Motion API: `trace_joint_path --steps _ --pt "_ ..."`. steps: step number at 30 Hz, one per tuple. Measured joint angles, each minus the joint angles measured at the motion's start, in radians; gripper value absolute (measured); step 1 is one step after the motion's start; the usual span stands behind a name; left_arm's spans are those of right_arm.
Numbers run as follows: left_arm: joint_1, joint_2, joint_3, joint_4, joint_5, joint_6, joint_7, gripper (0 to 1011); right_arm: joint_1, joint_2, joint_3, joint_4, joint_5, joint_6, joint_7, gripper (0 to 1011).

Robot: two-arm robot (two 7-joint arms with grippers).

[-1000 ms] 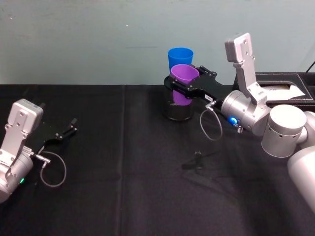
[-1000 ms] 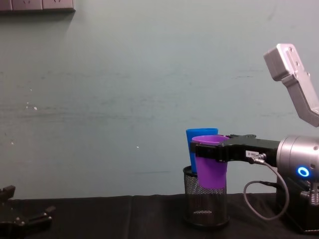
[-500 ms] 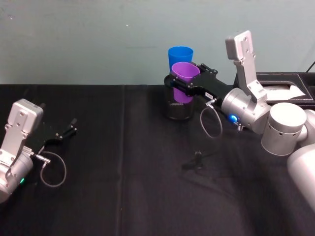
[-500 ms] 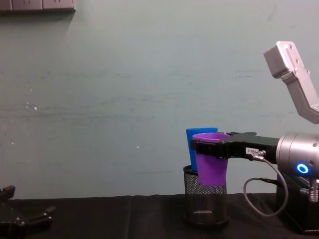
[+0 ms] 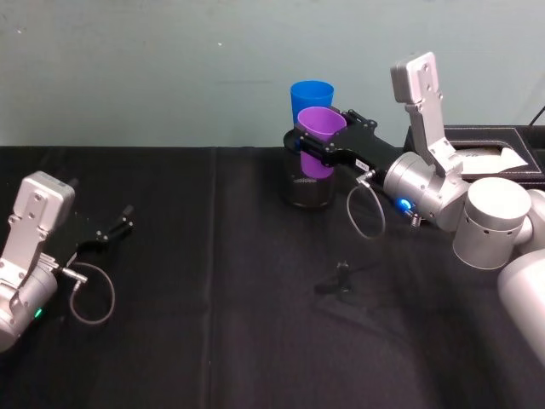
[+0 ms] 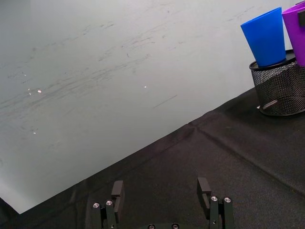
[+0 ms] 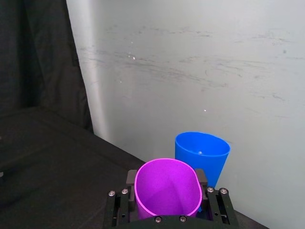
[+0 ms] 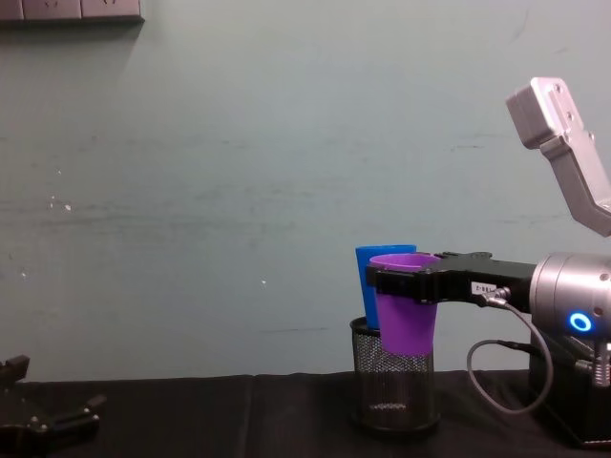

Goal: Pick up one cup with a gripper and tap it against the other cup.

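Black cloth (image 5: 213, 324) covers the table; a pale teal wall (image 5: 153, 68) stands behind. Places are given from the mesh holder (image 5: 308, 194), at the far middle of the cloth.

1. Left gripper (image 5: 119, 227): well left of the holder and nearer the robot, low over the cloth. Fingers (image 6: 204, 187) spread apart, nothing between them. The chest view has it at the lower left corner (image 8: 43, 412).

2. Holder: black wire mesh, round, upright on the cloth (image 8: 393, 382).

3. Blue cup (image 5: 312, 95): stands on top of the holder at its far side, rim up, all of it above the mesh (image 8: 368, 281).

4. Purple cup (image 5: 319, 126): above the holder at its near side, just in front of the blue cup, upright, rim up. Its base dips below the holder's rim (image 8: 406, 322). Whether it touches the blue cup cannot be told. The right wrist view has the two rims close together, purple (image 7: 167, 188) before blue (image 7: 202, 152).

5. Right gripper (image 5: 322, 146): reaches in from the holder's right; jaws clamped on the purple cup just below its rim (image 8: 406, 284).

6. Small dark object (image 5: 341, 278): on the cloth, nearer the robot than the holder; kind unclear.

7. Black box (image 5: 490, 141): right of the holder, at the far edge, behind the right arm.
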Motion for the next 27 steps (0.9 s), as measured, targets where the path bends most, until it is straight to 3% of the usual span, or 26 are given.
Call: trace_joint_path --steps 27 --pt "0.000 0.000 0.000 0.000 0.000 0.000 0.000 1000 0.000 0.000 -0.001 0.000 0.000 -0.001 0.000 730"
